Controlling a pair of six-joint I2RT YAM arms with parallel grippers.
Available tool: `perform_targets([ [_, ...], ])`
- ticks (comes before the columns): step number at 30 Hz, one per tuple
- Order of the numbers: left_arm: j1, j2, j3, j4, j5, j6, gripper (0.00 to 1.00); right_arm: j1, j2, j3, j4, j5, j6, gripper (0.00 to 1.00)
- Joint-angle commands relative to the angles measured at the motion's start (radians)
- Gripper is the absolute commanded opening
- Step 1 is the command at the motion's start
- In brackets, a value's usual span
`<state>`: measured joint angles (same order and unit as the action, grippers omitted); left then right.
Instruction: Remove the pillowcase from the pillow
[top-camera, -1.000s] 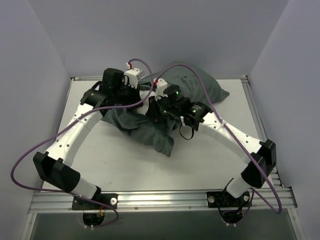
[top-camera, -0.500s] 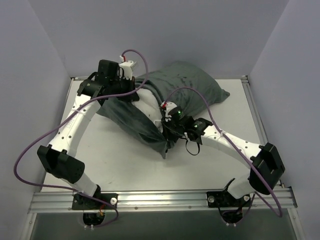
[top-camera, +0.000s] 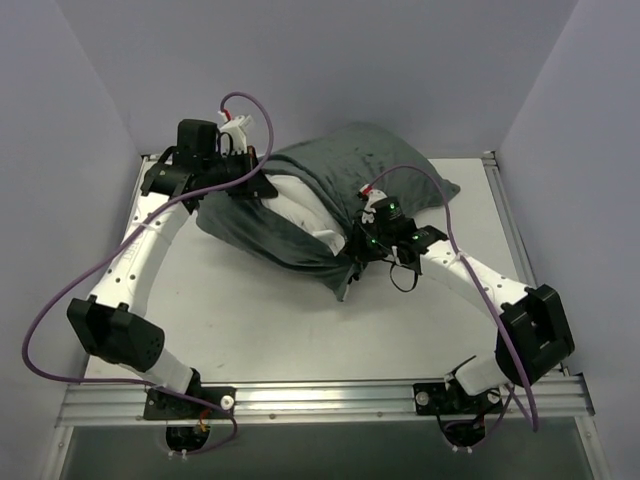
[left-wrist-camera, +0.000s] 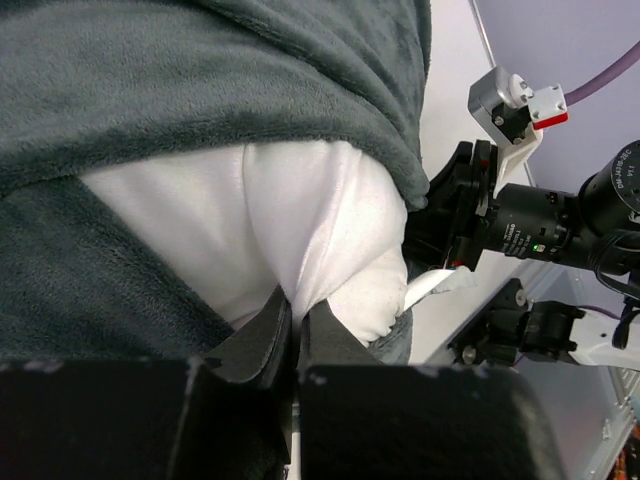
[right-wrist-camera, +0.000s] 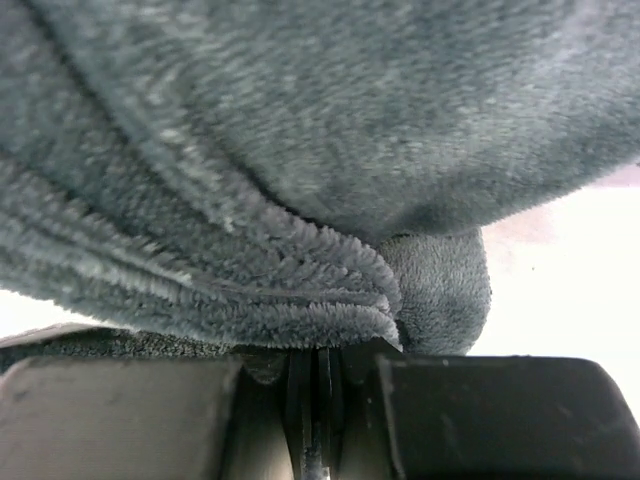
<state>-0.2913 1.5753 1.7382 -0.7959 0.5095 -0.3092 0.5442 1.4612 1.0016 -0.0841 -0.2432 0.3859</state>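
Observation:
The pillowcase shows only its plain dark grey face and lies at the back middle of the table. The white pillow bulges out of its open left end. My left gripper is shut on a pinch of the white pillow fabric, with the grey pillowcase wrapped above and below it. My right gripper is shut on a folded grey edge of the pillowcase at the near rim of the opening. No zebra stripes show.
The white table is walled by grey panels on the left, back and right. A metal rail runs along the near edge. Purple cables loop over both arms. The right arm's wrist camera shows close beside the pillow.
My left gripper has drawn back and to the left, my right gripper has moved right and down. The cover's opening has spread and more white pillow shows between them.

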Motion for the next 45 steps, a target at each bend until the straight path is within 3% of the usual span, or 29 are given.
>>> perform_targets([
  [1,0.043,-0.107,0.018,0.231,0.078,-0.080,0.02,-0.033,-0.048,0.023,-0.076,-0.007,-0.050,0.03],
  [6,0.005,-0.110,0.044,0.187,0.009,0.008,0.02,-0.030,-0.154,0.046,0.000,-0.076,-0.022,0.35],
  [11,-0.028,-0.116,0.035,0.167,-0.026,0.067,0.02,-0.007,-0.254,0.164,-0.023,-0.061,-0.024,0.53],
  [18,-0.057,-0.107,0.044,0.165,-0.034,0.073,0.02,0.115,-0.188,0.444,-0.147,0.140,-0.087,0.57],
  [25,-0.063,-0.110,0.046,0.162,-0.035,0.067,0.02,0.194,0.036,0.543,-0.140,0.163,-0.053,0.61],
  [28,-0.063,-0.110,0.044,0.164,-0.039,0.067,0.02,0.226,0.082,0.520,-0.118,0.140,-0.032,0.67],
  [30,-0.063,-0.106,0.040,0.169,-0.031,0.061,0.02,0.250,0.102,0.503,-0.097,0.140,-0.024,0.78],
  [37,-0.068,-0.090,0.043,0.182,-0.011,0.039,0.02,0.298,0.186,0.477,-0.088,0.139,0.010,0.82],
  [38,-0.068,-0.092,0.043,0.184,-0.008,0.032,0.02,0.299,0.200,0.482,-0.095,0.142,0.014,0.91],
  [42,-0.069,-0.092,0.049,0.190,0.012,0.009,0.02,0.318,0.261,0.509,-0.115,0.212,0.024,0.91],
  [45,-0.069,-0.092,0.061,0.195,0.030,-0.010,0.02,0.304,0.304,0.509,-0.127,0.301,0.018,0.84],
])
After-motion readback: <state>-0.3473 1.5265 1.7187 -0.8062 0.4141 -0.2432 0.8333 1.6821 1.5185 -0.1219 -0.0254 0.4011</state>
